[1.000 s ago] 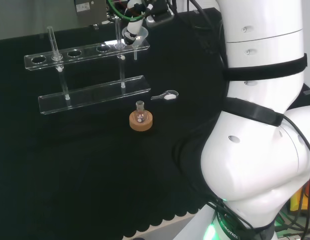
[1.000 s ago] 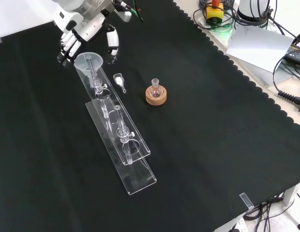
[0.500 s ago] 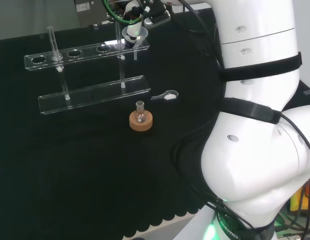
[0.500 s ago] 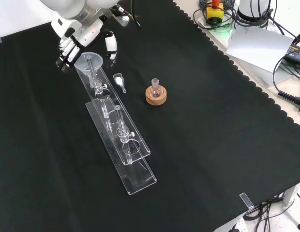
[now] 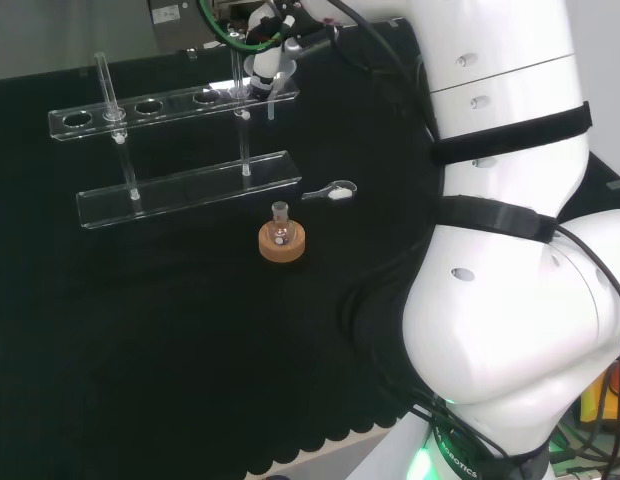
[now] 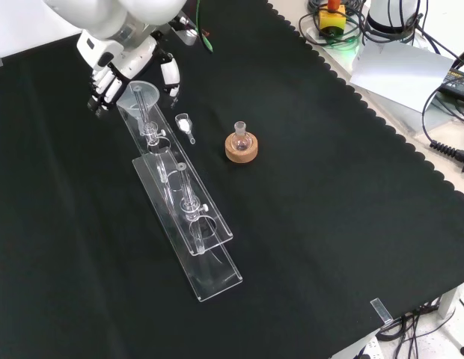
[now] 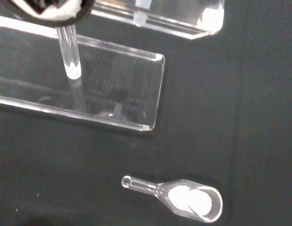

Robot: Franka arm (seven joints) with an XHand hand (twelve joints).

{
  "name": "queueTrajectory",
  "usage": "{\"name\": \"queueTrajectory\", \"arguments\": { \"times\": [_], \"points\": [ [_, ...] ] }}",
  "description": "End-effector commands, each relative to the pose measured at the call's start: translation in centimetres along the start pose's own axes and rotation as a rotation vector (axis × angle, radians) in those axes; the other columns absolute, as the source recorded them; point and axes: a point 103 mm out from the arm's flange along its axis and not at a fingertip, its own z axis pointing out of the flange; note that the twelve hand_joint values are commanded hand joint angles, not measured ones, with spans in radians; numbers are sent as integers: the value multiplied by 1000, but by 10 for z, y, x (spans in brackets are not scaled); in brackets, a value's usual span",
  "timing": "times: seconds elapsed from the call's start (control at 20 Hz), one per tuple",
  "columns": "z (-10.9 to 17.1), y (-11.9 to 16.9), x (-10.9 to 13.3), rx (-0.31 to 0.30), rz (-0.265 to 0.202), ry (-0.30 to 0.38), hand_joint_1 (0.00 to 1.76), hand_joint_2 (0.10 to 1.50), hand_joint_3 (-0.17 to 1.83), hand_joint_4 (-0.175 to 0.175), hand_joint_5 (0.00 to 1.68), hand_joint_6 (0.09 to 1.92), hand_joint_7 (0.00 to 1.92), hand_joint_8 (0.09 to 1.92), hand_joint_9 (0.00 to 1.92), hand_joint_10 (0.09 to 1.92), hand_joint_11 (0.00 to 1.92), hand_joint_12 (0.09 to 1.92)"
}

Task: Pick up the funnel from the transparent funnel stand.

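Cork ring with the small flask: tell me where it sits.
In the front view the cork ring sits mid-cloth, right of the transparent funnel stand, just beyond the little glass scoop.

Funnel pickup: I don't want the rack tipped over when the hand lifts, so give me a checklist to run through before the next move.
1. Funnel seated in the end hole of the funnel stand: ok.
2. Hand at the funnel, fingers on one side and thumb on the other: ok.
3. Fingers closed on the funnel: not yet.
4. Stand upright, base flat on the cloth: ok.
5. Scoop with white powder lies apart from the stand: ok.
6. Flask on its cork ring stands apart from the stand: ok.
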Motion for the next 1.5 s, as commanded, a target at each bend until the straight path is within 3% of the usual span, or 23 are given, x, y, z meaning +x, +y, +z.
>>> {"name": "queueTrajectory", "arguments": {
  "times": [0.05,0.45,0.7,0.9,1.25,1.35,1.5],
  "points": [
    [2,-1,-1,0,8,-21,767,606,588,-9,115,87,0,249,134,879,243,1513],
    [3,-4,-5,-37,18,-44,787,608,603,-7,150,87,0,352,181,859,247,1513],
    [3,-4,-2,-71,15,-81,830,622,633,-14,194,87,0,524,309,762,267,1492],
    [-1,-4,1,-122,22,-104,882,645,684,-28,294,87,36,651,496,655,293,1458],
    [-9,-8,5,-173,39,-135,932,689,706,-36,554,92,204,666,705,563,391,1376],
    [-12,-11,5,-202,51,-144,943,703,703,-27,680,219,333,652,763,528,412,1360],
    [-20,-19,2,-234,61,-152,964,718,708,-16,751,567,549,642,858,486,456,1333]
  ]
}}
